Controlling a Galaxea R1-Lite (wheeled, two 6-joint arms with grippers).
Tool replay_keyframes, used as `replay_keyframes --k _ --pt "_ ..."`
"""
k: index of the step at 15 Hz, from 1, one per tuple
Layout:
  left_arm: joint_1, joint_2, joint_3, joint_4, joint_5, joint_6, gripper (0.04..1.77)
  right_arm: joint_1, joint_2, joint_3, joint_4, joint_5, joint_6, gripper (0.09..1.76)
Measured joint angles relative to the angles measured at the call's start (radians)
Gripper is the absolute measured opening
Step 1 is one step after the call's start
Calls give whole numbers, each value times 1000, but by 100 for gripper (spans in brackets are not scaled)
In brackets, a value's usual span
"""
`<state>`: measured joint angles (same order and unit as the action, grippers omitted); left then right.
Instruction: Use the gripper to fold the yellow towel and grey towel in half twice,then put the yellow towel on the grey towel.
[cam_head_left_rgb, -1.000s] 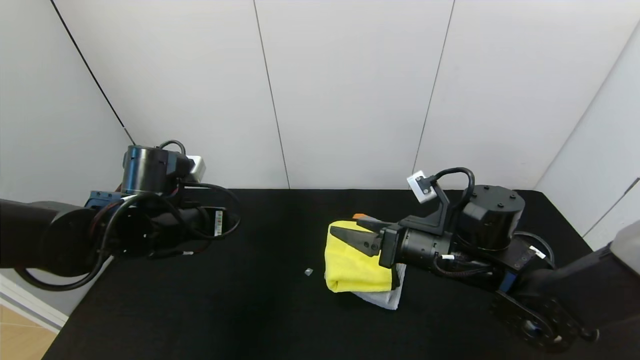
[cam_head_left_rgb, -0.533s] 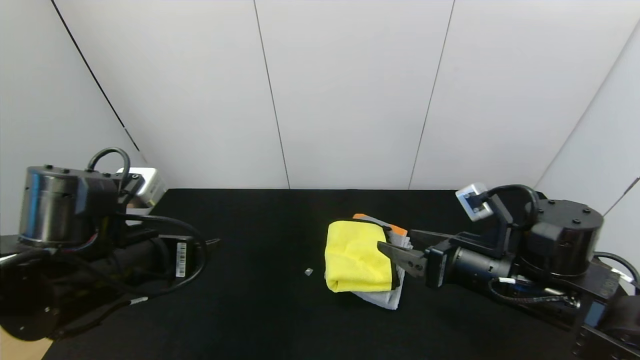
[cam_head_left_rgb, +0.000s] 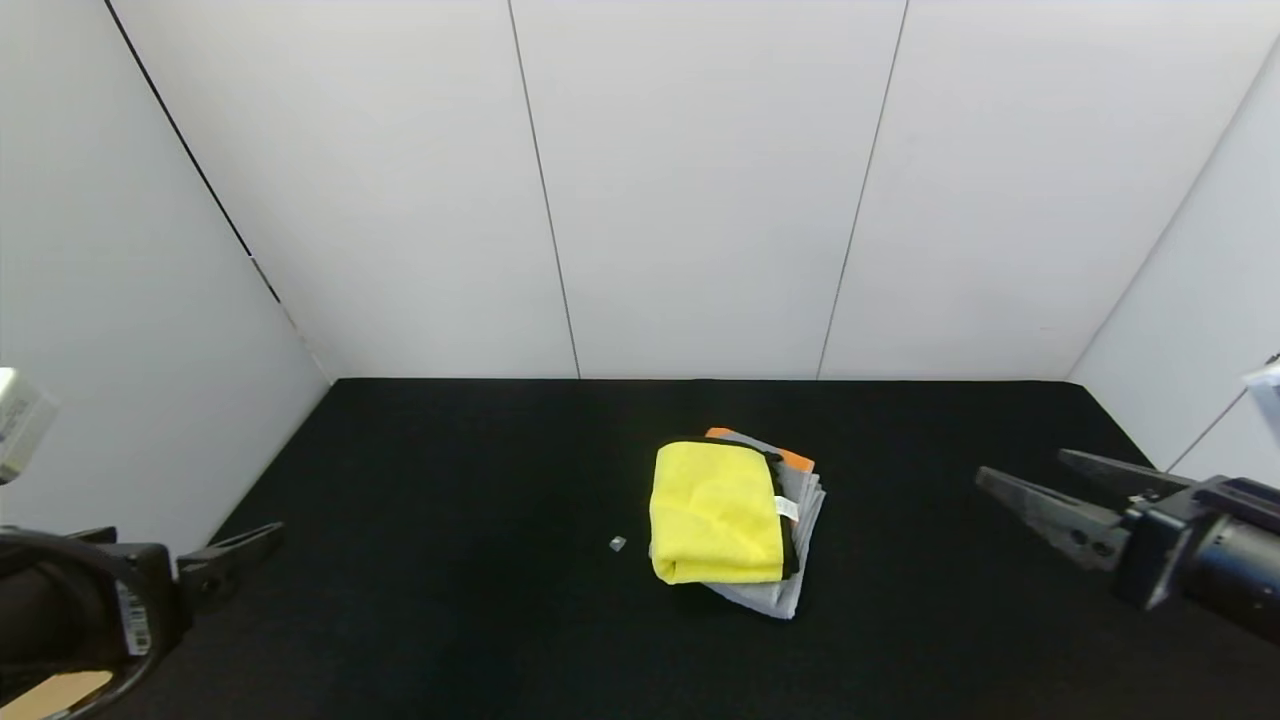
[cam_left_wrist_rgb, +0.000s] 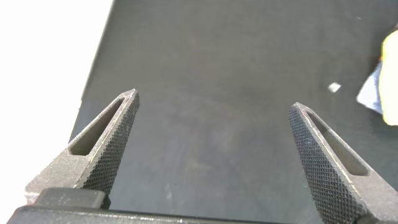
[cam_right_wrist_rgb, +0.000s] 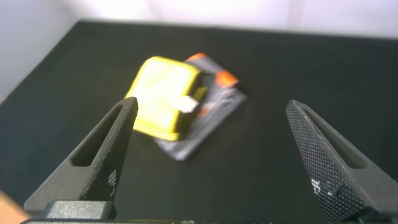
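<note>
The yellow towel (cam_head_left_rgb: 715, 510) lies folded on top of the folded grey towel (cam_head_left_rgb: 803, 500) near the middle of the black table (cam_head_left_rgb: 450, 480). The grey towel's orange-striped end (cam_head_left_rgb: 795, 459) and lower corner stick out beside and below the yellow one. My right gripper (cam_head_left_rgb: 1025, 468) hangs open at the far right, well apart from the stack, with nothing in it. In the right wrist view both towels (cam_right_wrist_rgb: 163, 93) show beyond the open right gripper (cam_right_wrist_rgb: 211, 102). My left gripper (cam_left_wrist_rgb: 212, 101) is open and empty over bare table at the lower left, one finger (cam_head_left_rgb: 235, 548) showing in the head view.
A tiny pale speck (cam_head_left_rgb: 617, 543) lies just left of the stack. White walls close off the table at the back and both sides. The table's left edge (cam_left_wrist_rgb: 93, 74) runs close to my left gripper.
Both arms have drawn back from the middle. The right gripper pulled away from the towels to the far right. The left arm moved back to the lower left corner. The towels stayed put.
</note>
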<state>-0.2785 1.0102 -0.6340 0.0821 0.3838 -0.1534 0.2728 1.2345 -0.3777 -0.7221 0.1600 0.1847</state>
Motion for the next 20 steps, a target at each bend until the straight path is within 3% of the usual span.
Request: replay_keyframes --k 4,7,10,12,15,18,20 --pt "58 -166 58 85 -35 2 172 -194 -295 33 175 -4 -22 171" --pt "81 -295 82 192 -43 8 172 -267 -506 39 344 -5 -29 171" --pt "134 -430 87 294 -94 40 172 -306 -686 43 489 -2 -30 171" --pt "213 -519 92 338 -185 100 172 -326 -793 43 571 12 -30 171" --pt "339 -640 96 393 -384 161 172 -339 -907 44 629 21 -30 171" --pt "378 -712 94 429 -449 176 172 -338 -949 40 630 27 -31 171" --pt "381 -730 92 430 -494 206 172 -293 -970 35 637 33 -32 171"
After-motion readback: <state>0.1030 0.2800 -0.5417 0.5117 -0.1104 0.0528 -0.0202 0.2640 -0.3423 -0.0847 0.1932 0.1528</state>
